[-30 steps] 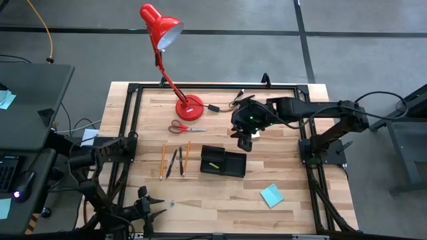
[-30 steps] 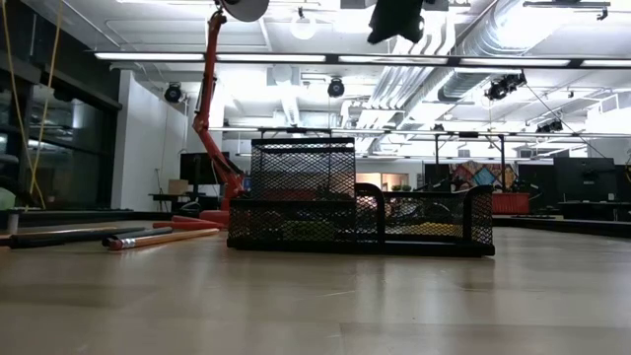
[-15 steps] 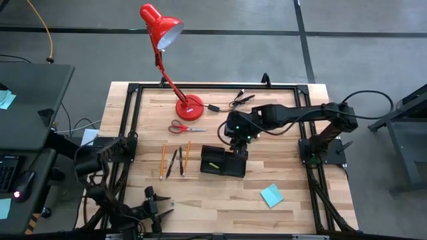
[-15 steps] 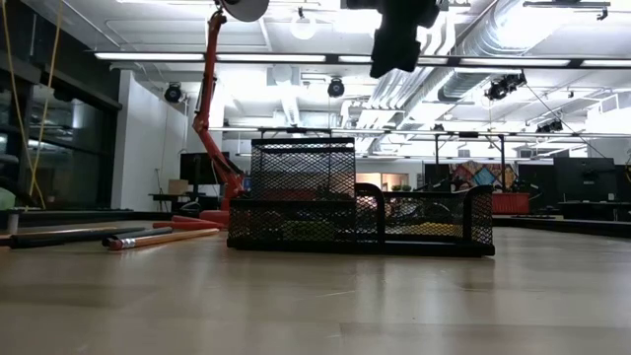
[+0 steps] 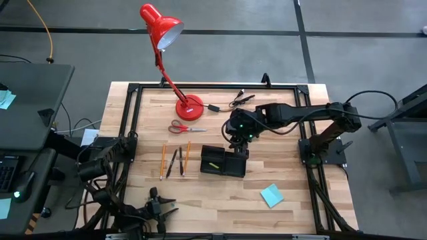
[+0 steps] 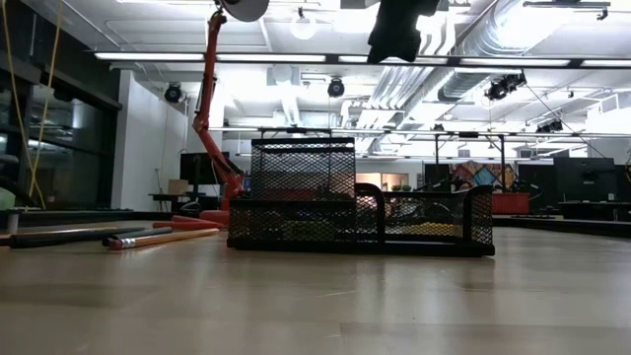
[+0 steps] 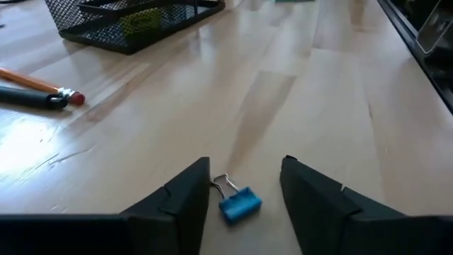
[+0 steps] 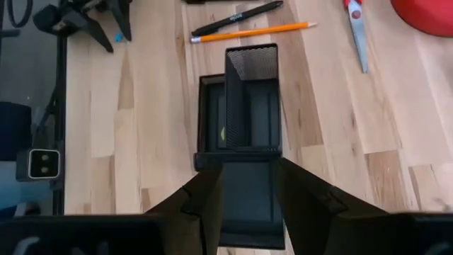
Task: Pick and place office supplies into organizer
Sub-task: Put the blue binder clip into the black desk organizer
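The black mesh organizer stands mid-table with a yellow pad in one compartment. My right gripper hangs open above the organizer's lower compartment, nothing between its fingers. Red-handled scissors, pencils and dark pens lie flat left of the organizer. A teal sticky-note pad lies at the near right. At the near left edge my left gripper is low and open. A small blue binder clip lies on the table between its fingers.
A red desk lamp stands at the far left, its head leaning out over the edge. A black cable with clips lies at the far middle. The black metal frame runs along the table's sides.
My left gripper has sunk and gone toward the table's right along the near edge. My right gripper has come from the far side toward the organizer and now hangs over it. Nothing on the table has moved.
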Tool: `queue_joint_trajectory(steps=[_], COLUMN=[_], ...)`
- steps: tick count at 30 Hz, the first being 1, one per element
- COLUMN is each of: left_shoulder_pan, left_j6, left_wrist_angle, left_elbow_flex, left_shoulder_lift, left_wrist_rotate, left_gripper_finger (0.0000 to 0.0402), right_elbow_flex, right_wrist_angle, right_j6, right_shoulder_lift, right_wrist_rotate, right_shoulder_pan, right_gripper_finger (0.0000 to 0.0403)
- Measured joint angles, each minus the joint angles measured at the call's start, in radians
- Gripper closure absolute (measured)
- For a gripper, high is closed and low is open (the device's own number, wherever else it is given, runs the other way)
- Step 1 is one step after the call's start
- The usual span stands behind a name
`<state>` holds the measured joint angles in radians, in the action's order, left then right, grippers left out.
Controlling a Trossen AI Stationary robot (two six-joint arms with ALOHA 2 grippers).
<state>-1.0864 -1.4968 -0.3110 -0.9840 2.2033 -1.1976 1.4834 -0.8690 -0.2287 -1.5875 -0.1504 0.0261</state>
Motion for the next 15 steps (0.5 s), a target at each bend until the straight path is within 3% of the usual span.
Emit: queue_joint_trajectory(steps=[7,15], left_shoulder_pan=[0.000,0.000], left_j6=[0.046,0.087], left_wrist_angle=[0.020,0.035], left_elbow_flex=[0.000,-0.001], left_shoulder_lift=[-0.001,-0.001], left_wrist_rotate=[0.018,0.023], left_gripper_finger=[0.0284,0.0362], right_elbow_flex=[0.000,0.000], right_wrist_angle=[0.008,0.013], right_j6=[0.005,0.009], right_shoulder_lift=[0.000,0.000], right_wrist_rotate=[-0.004,0.000], right_shoulder_pan=[-0.002,-0.002], right_gripper_finger=[0.0281,0.0281])
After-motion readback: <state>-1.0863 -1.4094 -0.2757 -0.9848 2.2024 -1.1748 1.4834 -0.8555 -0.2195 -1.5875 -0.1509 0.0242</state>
